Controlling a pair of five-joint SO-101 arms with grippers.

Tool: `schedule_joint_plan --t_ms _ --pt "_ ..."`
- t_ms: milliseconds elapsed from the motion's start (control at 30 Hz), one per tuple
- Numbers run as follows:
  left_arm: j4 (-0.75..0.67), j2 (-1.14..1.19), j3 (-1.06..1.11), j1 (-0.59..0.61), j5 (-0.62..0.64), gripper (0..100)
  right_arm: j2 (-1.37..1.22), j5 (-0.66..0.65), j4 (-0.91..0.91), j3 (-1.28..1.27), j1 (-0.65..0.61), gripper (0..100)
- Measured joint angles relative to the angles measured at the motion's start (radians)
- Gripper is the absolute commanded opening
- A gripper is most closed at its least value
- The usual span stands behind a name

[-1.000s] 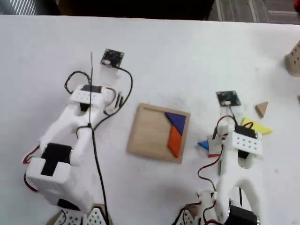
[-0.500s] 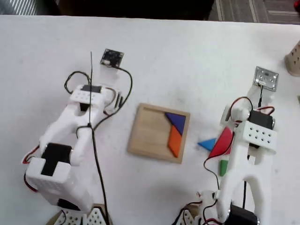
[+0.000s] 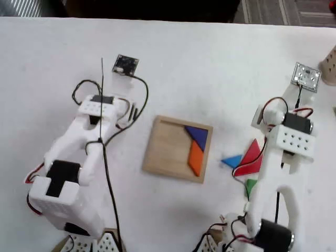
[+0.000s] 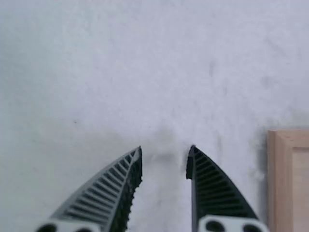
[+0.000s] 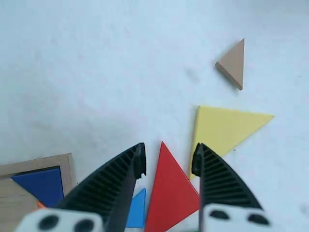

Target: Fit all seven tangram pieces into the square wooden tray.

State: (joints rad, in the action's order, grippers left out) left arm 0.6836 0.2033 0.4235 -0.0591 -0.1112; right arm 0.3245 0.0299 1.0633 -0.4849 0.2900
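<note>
The square wooden tray (image 3: 167,149) lies mid-table with a dark blue piece (image 3: 198,135) and an orange piece (image 3: 195,157) along its right side. A red triangle (image 3: 253,156), a small light blue triangle (image 3: 231,160) and a green piece (image 3: 251,186) lie right of it beside the right arm (image 3: 291,142). My right gripper (image 5: 168,159) is open above the red triangle's (image 5: 171,193) tip. A yellow triangle (image 5: 224,128) and a tan triangle (image 5: 232,65) lie beyond it. My left gripper (image 4: 165,159) is open over bare table, left of the tray's edge (image 4: 287,179).
The left arm (image 3: 94,118) and its cables stand left of the tray. A small circuit board (image 3: 125,64) lies behind it, and another (image 3: 307,77) sits near the right arm. A brown wooden object (image 3: 329,65) stands at the table's right edge.
The right arm has swung to the right and farther back, uncovering the red triangle and the green piece and now covering the yellow and tan triangles in the high view. The left arm is still.
</note>
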Motion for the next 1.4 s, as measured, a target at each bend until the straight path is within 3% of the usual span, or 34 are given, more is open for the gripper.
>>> schedule_joint_plan --t_ms 267,567,667,800,1033,1200,1400 --pt "0.0 0.0 0.0 0.0 0.0 17 -0.236 0.006 0.017 0.143 0.0 16.6" --pt "0.0 0.0 0.0 0.0 0.0 17 -0.281 -0.015 0.002 0.155 0.028 16.6" --pt "0.0 0.0 0.0 0.0 0.0 17 -0.281 -0.107 0.058 0.137 -0.034 16.6" --pt "0.0 0.0 0.0 -0.002 0.0 17 -0.273 -0.138 0.084 0.077 -0.068 16.6" --pt "0.0 0.0 0.0 -0.002 0.0 17 -0.227 -0.135 0.075 -0.106 -0.195 16.6" --pt "0.0 0.0 0.0 -0.002 0.0 17 -0.226 -0.051 -0.034 -0.167 -0.199 16.6" --pt "0.0 0.0 0.0 -0.002 0.0 17 -0.226 -0.038 -0.127 -0.216 -0.236 16.6"
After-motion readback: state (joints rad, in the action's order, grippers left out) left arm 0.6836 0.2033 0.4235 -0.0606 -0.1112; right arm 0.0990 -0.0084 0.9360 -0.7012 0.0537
